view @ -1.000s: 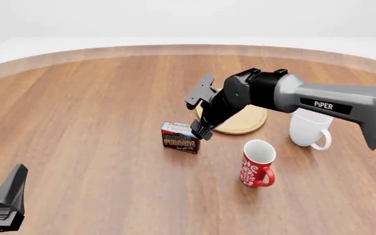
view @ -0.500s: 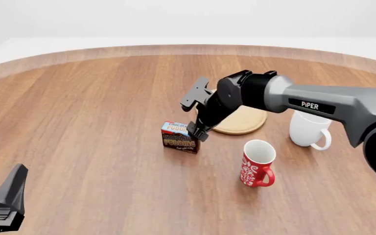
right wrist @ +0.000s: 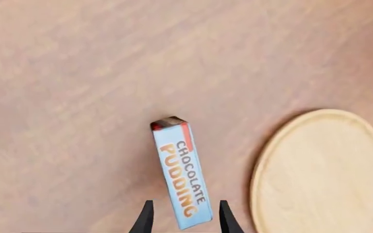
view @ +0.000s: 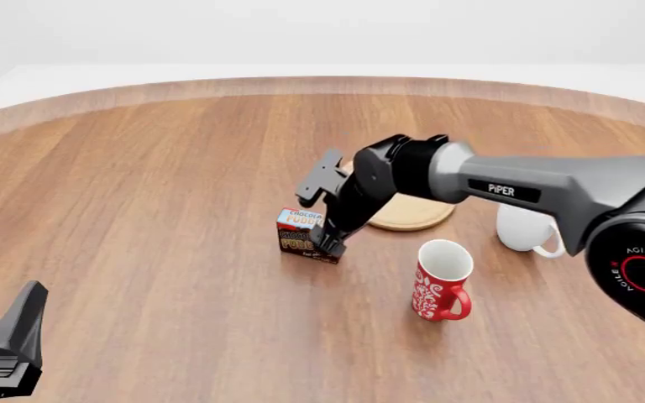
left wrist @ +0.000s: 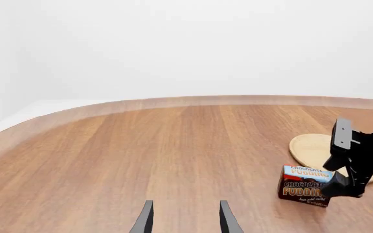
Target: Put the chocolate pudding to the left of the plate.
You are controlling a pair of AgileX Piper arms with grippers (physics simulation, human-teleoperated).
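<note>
1. Chocolate pudding [view: 303,234] stands on the table [view: 132,210], just left of the plate [view: 418,210], apart from its rim.
2. Right gripper [view: 320,227]: fingers spread, straddling the box's near end, not clamped.
3. Left gripper [left wrist: 185,221]: fingers apart, holding nothing, well away from the plate.
4. Bare wood lies beyond the box, away from the plate.

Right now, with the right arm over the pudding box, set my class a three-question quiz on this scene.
1. True or false: the right gripper has lifted the chocolate pudding off the table.
2. Which mug stands nearer the camera in the front view: A) white mug B) red patterned mug?
3. Fill in: the box stands to the ___ of the plate in the front view.

Key: 1 false, it stands on the wood between open fingers. 2 B. 3 left.
</note>
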